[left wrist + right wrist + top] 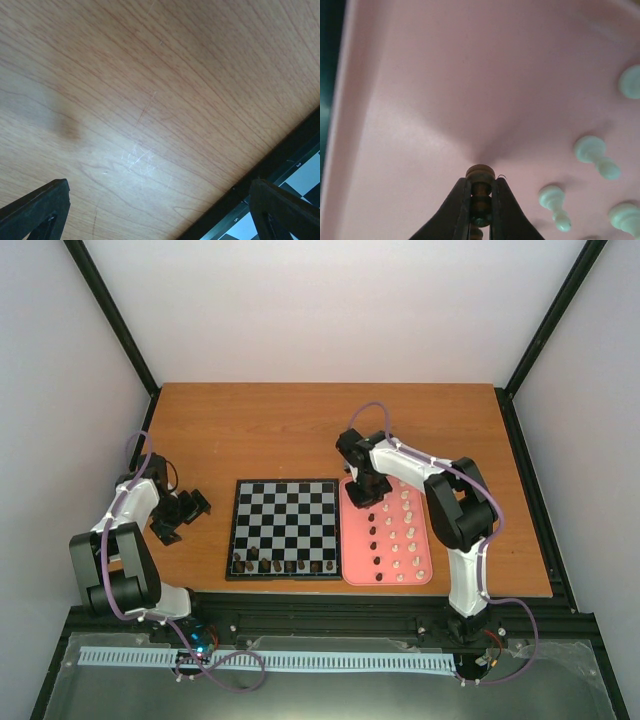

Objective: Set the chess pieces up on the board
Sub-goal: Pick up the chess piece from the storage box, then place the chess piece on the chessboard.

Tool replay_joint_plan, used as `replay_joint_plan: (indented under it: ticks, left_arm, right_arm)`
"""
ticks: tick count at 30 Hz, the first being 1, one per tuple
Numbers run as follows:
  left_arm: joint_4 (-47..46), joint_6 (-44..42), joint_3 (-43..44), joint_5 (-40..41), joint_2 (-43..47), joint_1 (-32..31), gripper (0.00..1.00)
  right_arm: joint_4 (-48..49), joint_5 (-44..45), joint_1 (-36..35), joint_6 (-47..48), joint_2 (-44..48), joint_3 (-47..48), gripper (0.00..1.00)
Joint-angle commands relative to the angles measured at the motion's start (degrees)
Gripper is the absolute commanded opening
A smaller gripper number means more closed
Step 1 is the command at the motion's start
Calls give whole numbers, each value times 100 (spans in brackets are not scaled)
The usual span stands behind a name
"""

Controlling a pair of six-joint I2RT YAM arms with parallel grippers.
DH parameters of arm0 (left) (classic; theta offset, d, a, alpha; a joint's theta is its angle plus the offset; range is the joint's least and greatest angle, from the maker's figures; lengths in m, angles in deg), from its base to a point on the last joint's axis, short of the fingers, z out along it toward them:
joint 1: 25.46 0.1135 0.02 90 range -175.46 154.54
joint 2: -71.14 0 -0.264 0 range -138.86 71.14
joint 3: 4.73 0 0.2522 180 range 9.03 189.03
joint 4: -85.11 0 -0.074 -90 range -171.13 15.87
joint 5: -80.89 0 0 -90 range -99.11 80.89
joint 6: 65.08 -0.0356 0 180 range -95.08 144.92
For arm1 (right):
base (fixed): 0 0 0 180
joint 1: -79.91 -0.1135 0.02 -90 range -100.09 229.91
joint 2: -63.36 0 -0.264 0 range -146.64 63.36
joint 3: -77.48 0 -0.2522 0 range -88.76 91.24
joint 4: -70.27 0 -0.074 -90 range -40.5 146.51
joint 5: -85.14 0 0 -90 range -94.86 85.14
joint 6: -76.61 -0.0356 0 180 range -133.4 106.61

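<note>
Right tool (362, 495) is low over the far left end of a flat pink plastic tray (352, 540). The tray lies on the brown wood-grain table (300, 430), just beside the right edge of the square black-and-pale-grey checkered board (285, 515). Wrist view: the right tool's black fingers (455, 210) are clamped on one small dark brown turned chess piece (480, 173), held at the neck, its round base showing past the fingertips. Cannot tell whether its base touches the tray floor.

In the tray, a column of dark brown pieces (375, 540) runs along the left side, with cream-white pieces (405, 535) in columns to their right. Some cream ones stand upright in the wrist view (592, 150).

On the board, a row of dark pieces (285, 565) stands along the near edge.

Left tool (185, 512) sits off the board's left side, above bare table. Its dark fingers (45, 205) are spread wide apart with nothing between them, and a corner of the board (300, 175) shows at lower right of its wrist view
</note>
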Motion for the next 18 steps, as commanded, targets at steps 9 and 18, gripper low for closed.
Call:
replay_joint_plan:
  ticks: [9, 18]
  left_arm:
    - [-90, -24, 55, 31, 207, -32, 100]
    - [-142, 24, 22, -132, 351, -40, 100]
  right_arm:
    - [-751, -338, -1896, -618, 43, 1738, 3]
    - [-909, -606, -3175, -893, -1172, 3171, 3]
